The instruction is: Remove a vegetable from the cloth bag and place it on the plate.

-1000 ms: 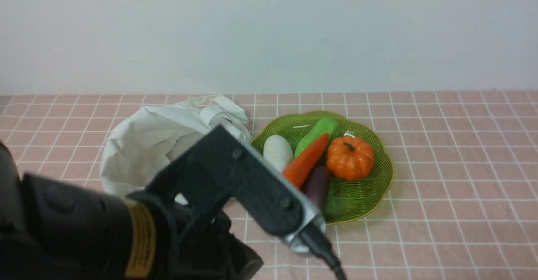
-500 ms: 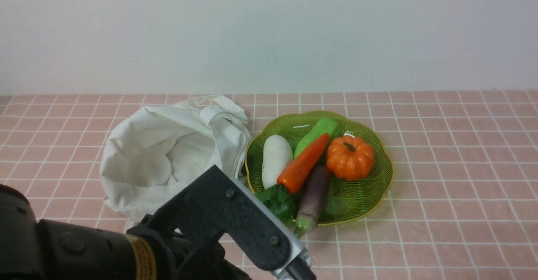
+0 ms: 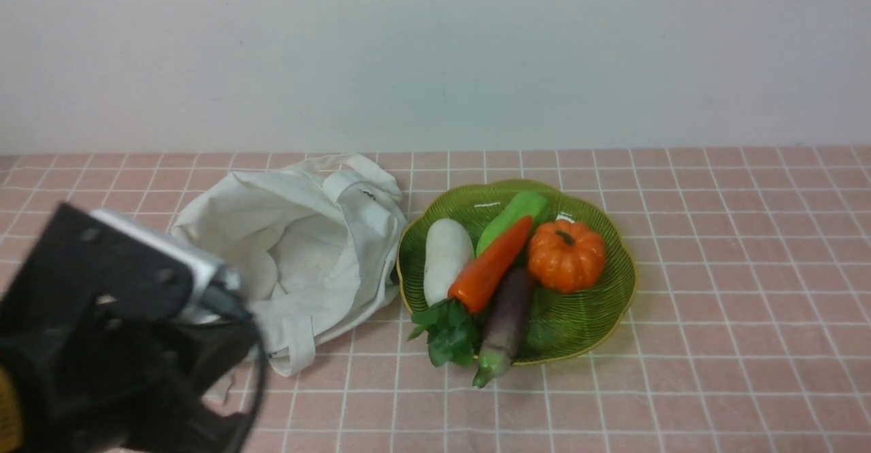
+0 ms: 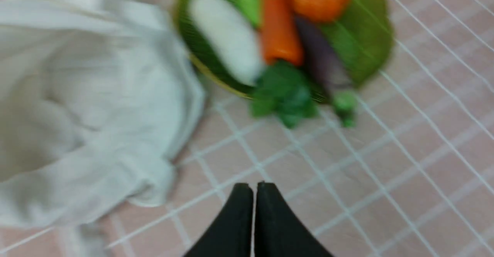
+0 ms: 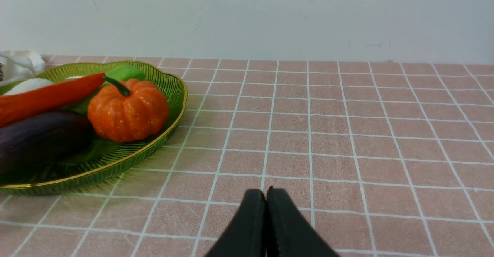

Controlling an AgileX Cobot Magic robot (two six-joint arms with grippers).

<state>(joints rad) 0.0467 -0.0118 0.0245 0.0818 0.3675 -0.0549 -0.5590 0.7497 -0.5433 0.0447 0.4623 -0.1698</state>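
Note:
The orange carrot (image 3: 491,264) lies on the green scalloped plate (image 3: 599,317), its dark green leaves (image 3: 446,330) hanging over the near rim. It also shows in the left wrist view (image 4: 278,29) and the right wrist view (image 5: 42,97). The off-white cloth bag (image 3: 299,249) lies slumped just left of the plate, blurred in the left wrist view (image 4: 77,106). My left gripper (image 4: 254,185) is shut and empty above the tablecloth near the bag's corner; its arm fills the front view's lower left. My right gripper (image 5: 266,190) is shut and empty, right of the plate (image 5: 154,149).
On the plate with the carrot are a white radish (image 3: 447,256), a green vegetable (image 3: 512,216), an orange pumpkin (image 3: 566,254) and a purple eggplant (image 3: 505,322) that overhangs the near rim. A pink checked cloth (image 3: 735,303) covers the table. A white wall stands behind.
My left arm has swung from in front of the plate back to the lower left. The carrot's leaves and the eggplant's near end, hidden before, now show.

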